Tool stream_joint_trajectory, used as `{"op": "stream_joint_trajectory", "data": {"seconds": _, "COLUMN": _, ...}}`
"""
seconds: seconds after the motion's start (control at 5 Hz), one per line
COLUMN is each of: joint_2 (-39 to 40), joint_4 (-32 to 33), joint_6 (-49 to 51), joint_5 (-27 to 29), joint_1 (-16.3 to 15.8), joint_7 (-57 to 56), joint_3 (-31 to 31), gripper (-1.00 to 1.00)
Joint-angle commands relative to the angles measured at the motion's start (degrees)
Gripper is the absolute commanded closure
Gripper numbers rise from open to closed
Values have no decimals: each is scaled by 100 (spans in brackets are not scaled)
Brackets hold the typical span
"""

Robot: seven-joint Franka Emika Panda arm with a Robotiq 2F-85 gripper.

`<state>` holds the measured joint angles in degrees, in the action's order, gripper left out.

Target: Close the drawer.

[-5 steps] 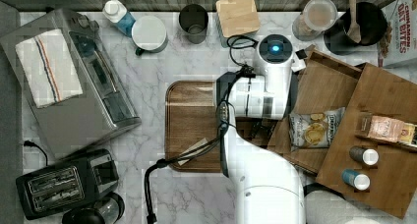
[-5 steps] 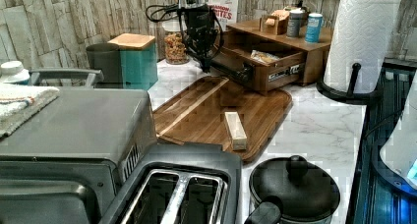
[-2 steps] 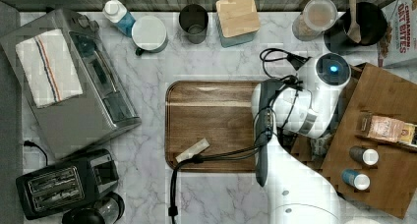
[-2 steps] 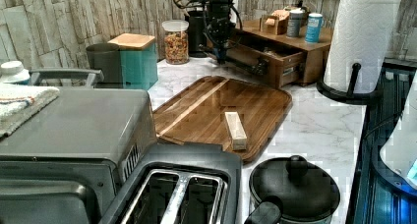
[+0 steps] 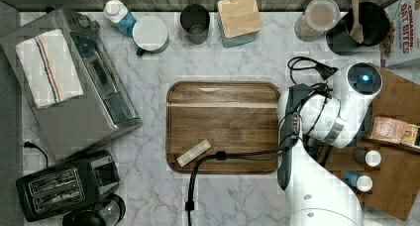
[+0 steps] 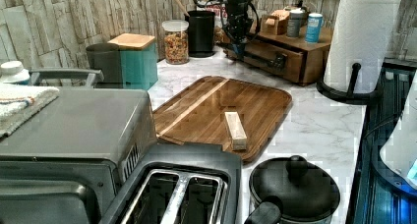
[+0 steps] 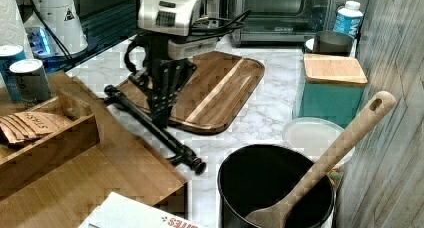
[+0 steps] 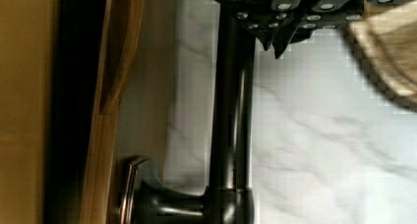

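From where I stand the job looks nearly finished. The drawer [image 6: 282,69] sits under the wooden cabinet top [image 7: 115,173] at the end of the marble counter, beyond the serving tray [image 5: 223,122] with a pale block on it. In the left view its front lies almost flush with the cabinet body. The gripper [image 7: 161,115] hangs straight down at the drawer's long dark bar handle [image 7: 150,125], about midway along it and seemingly touching it. Whether it is clamped on that bar or merely leaning against it I cannot tell. In the wrist view a dark band runs between the pale cabinet wood and the top edge of the drawer front [image 8: 123,62]. I take that as either a last sliver of opening or plain shadow, so my judgement is that at most a short final push is left. A fair amount is hidden. In the top view the arm [image 5: 322,186] with its white body lies right over the place where the drawer front would be, so the gap cannot be checked from above. The drawer's inside is out of sight. In the right view the cabinet top blocks the drawer face itself, leaving the handle to go by.
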<state>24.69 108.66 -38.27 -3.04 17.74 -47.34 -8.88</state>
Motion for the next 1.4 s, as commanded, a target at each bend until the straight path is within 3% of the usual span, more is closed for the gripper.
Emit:
{"op": "stream_joint_trajectory", "data": {"seconds": 0.2, "joint_2": 142, "joint_4": -1154, "joint_6": 280, "joint_5": -486, "joint_1": 970, "joint_7": -278, "joint_3": -991, "gripper": 100}}
{"op": "stream_joint_trajectory", "data": {"seconds": 1.4, "joint_2": 139, "joint_4": -1154, "joint_6": 281, "joint_5": -495, "joint_1": 982, "joint_7": -272, "joint_3": -975, "gripper": 100}}
